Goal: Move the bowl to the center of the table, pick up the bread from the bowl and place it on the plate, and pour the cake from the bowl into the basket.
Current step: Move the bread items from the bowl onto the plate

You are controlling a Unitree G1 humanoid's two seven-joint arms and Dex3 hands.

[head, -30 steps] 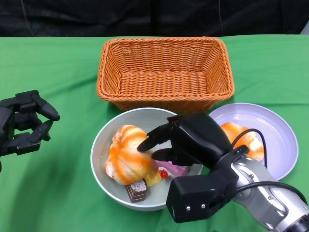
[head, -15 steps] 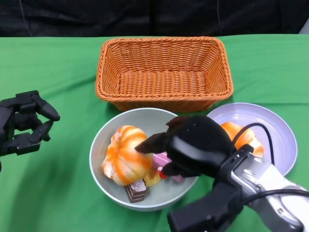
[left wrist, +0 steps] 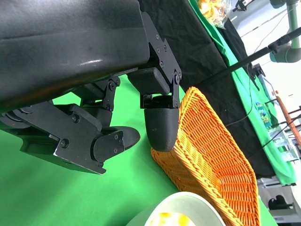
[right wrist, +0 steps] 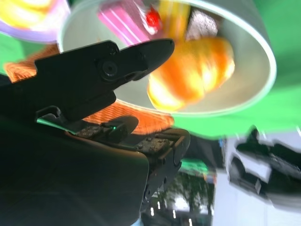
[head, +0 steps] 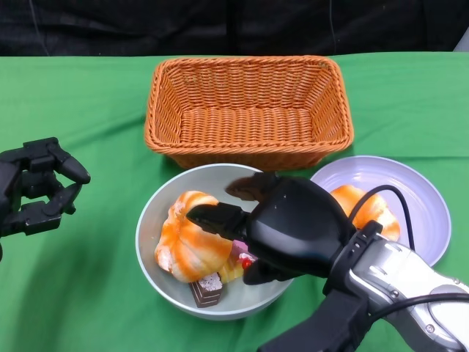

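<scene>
Over the bowl (head: 157, 220) the right hand (head: 282, 227) hangs with its fingers (head: 212, 216) spread apart, holding nothing; the longest one reaches across the top of the bread (head: 187, 238), and I cannot tell if it touches. This bread, an orange round loaf, lies in the left part of the bowl, and the cake (head: 209, 287) pieces lie just beside it, near the front rim, partly under the hand. The bowl stands in front of the basket (head: 249, 110), close to it, and the plate (head: 418, 194) is to its right with another bread (head: 370, 213) already on it. The left hand (head: 37, 187) hovers well apart at the left side, fingers curled in and holding nothing. In my judgement the step in hand is to grasp the second bread. The risk is that the loaf is wide and smooth, so the fingers may slide off it or push it against the cake and press the pieces. Also, if the hand closes too low, it may catch the bowl rim and tip or shift the bowl toward the basket. The plate has limited free room, so the loaf could roll off its edge.
</scene>
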